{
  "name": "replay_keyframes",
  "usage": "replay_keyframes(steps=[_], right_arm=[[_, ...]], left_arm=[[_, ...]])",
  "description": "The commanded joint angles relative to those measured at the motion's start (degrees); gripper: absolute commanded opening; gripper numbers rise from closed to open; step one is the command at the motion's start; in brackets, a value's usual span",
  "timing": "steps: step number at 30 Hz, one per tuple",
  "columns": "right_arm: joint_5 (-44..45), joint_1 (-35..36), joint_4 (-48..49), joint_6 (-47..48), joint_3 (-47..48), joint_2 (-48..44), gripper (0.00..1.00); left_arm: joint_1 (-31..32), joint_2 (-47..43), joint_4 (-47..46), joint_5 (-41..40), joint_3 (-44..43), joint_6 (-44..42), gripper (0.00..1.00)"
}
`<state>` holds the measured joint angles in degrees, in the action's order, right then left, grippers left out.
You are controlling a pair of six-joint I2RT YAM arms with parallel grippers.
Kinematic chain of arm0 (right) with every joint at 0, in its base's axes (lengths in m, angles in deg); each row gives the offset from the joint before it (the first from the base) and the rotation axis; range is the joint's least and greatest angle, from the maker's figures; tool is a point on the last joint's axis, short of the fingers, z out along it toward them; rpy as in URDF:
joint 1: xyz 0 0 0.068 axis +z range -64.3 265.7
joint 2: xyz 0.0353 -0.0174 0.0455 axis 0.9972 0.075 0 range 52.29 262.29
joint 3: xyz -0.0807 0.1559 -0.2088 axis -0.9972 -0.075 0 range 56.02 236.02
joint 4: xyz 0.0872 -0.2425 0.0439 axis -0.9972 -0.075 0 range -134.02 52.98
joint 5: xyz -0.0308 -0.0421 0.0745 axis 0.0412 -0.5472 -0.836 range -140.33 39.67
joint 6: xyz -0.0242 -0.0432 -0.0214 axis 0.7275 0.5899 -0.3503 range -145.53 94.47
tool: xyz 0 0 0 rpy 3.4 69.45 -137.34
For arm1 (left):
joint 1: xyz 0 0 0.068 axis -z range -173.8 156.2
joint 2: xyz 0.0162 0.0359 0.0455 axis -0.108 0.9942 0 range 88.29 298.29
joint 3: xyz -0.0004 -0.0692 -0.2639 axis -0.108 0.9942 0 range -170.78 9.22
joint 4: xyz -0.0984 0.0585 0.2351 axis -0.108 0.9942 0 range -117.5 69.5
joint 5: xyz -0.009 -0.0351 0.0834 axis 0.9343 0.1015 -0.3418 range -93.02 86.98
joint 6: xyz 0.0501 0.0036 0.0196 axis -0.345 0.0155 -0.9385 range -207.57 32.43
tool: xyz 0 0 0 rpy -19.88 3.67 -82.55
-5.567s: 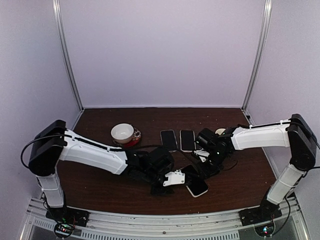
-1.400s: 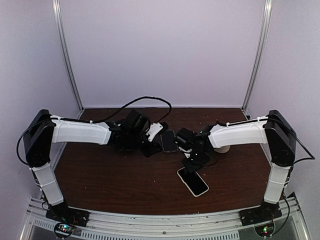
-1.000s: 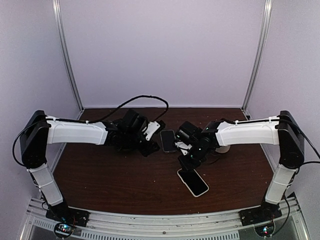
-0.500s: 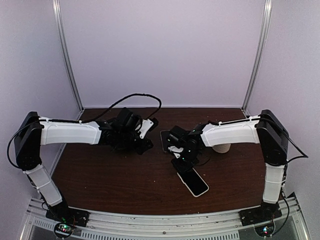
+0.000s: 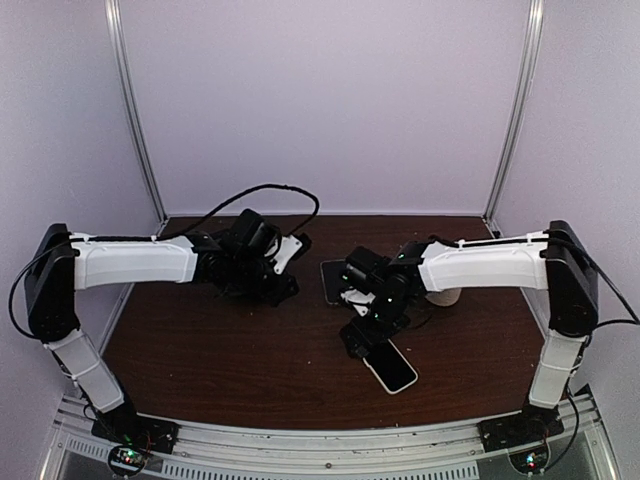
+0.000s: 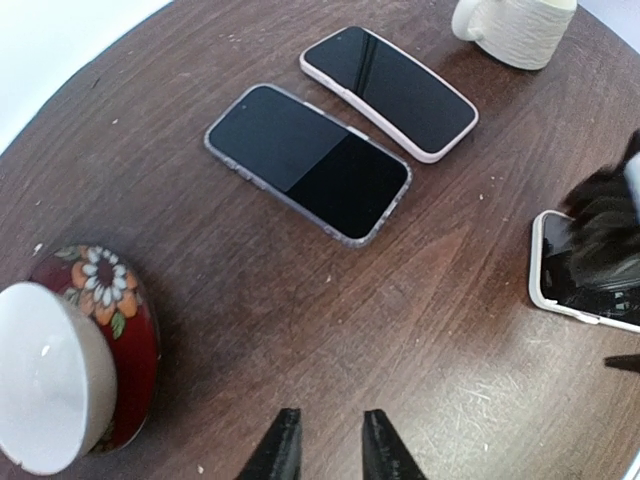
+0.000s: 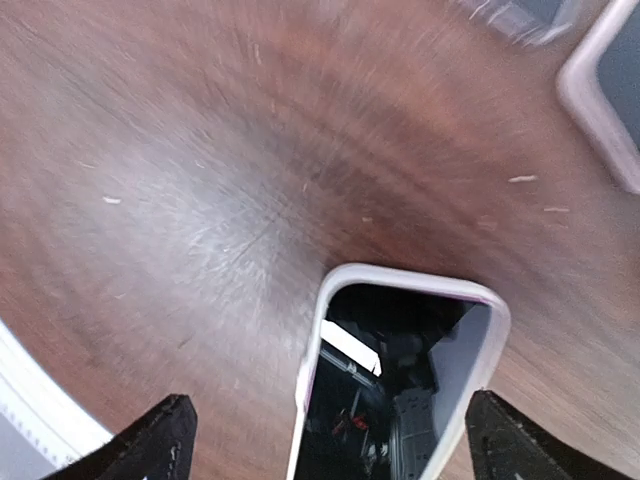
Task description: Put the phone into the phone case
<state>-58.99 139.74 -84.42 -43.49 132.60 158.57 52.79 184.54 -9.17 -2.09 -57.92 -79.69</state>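
While R pincer (image 5: 362, 336) gapes above, phone (image 5: 395, 369) lies diag., far-left to near-right.

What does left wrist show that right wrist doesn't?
Only left wrist: a grey-cased phone and a pink-cased phone, both in full, lying side by side, a ribbed mug, and a white cup on a floral saucer. Only right wrist: reflections in the phone screen up close. Both: the right hand, the white-edged phone and the wooden table.
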Motion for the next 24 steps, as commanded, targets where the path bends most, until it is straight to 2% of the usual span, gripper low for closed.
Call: replay_keyframes(steps=[1, 5, 8, 11, 15, 16, 17, 21, 24], right_arm=[[10.1, -1.0, -3.7, -0.6, 0.2, -10.1, 1.0], [9.0, -2.9, -2.7, -3.8, -6.0, -12.9, 0.99], [3.9, -2.9, 0.4, -6.2, -10.0, -12.6, 1.0], [2.3, -2.9, 2.9, -8.7, -13.2, -12.2, 0.99], [2.7, -4.5, 8.2, -10.3, -17.3, -14.0, 1.0], [2.9, -5.0, 9.5, -10.1, -17.8, -14.3, 0.97], [3.7, -5.6, 10.5, -9.7, -17.8, -14.1, 0.91], [5.9, -6.4, 8.8, -6.1, -12.1, -9.5, 0.56], [5.1, -6.5, 8.6, -3.8, -7.8, -5.7, 0.41]], left_arm=[[-0.6, -5.0, 7.6, -3.9, -3.5, -0.3, 0.34], [-1.0, -10.6, 12.0, -6.3, -2.6, -0.2, 0.73], [-1.3, -13.7, 13.6, -7.1, -1.7, -0.8, 0.89], [-1.4, -15.4, 15.1, -7.4, -1.1, -0.8, 0.95], [-1.7, -16.1, 17.1, -6.7, -0.1, -1.7, 0.97], [-1.8, -16.1, 17.6, -7.0, 0.0, -2.2, 0.97], [-2.0, -16.0, 18.1, -7.5, 0.0, -2.8, 0.97], [-2.4, -15.3, 18.9, -9.2, -0.3, -4.8, 0.97], [-2.6, -14.4, 19.3, -9.6, -0.7, -6.4, 0.97]])
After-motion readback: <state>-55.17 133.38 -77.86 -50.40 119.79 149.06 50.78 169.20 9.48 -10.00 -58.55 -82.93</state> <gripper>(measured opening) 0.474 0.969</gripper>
